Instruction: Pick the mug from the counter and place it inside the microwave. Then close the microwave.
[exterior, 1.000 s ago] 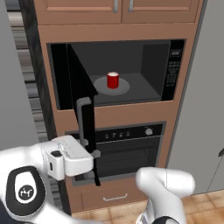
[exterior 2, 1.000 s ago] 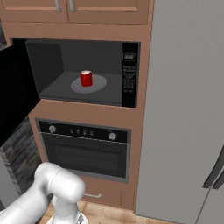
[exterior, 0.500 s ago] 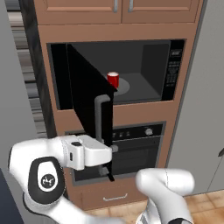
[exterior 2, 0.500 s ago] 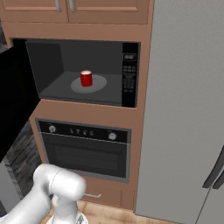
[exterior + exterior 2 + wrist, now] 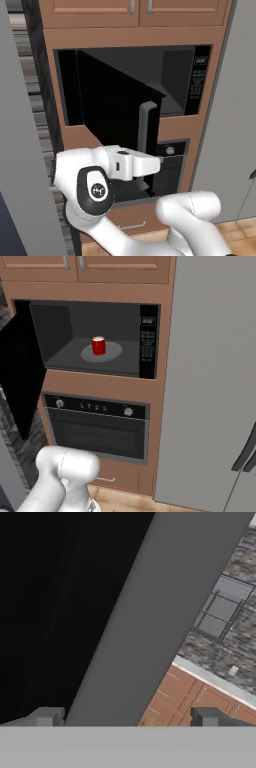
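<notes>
In the hand view we see our gripper [image 5: 127, 717] with its two dark fingertips [image 5: 47, 716] set wide apart, holding nothing. The grey door handle [image 5: 160, 617] runs diagonally up between them, right in front of the camera, with the black door glass [image 5: 50, 602] to one side of it. On the other side we see brown wood [image 5: 190, 699] and a grey-veined pale surface.

In the left base view our white hand [image 5: 135, 165] is level with the lower end of the vertical handle [image 5: 145, 125], at the free edge of the microwave door [image 5: 117, 120]. The door stands partly swung, its dark pane covering much of the cavity from this side. We cannot tell from this view whether a finger touches the handle.

From the right base view the microwave [image 5: 95, 338] is open to us. The mug [image 5: 98, 345] stands upright on the grey round turntable [image 5: 112, 352], near its middle, inside the cavity. The door [image 5: 22, 376] hangs out to the left.

The button panel [image 5: 148, 341] on the microwave's right side carries small pale markings, too small for us to read. Below sits a black oven [image 5: 97, 423] with knobs, and a grey fridge [image 5: 210, 381] stands at the right.
</notes>
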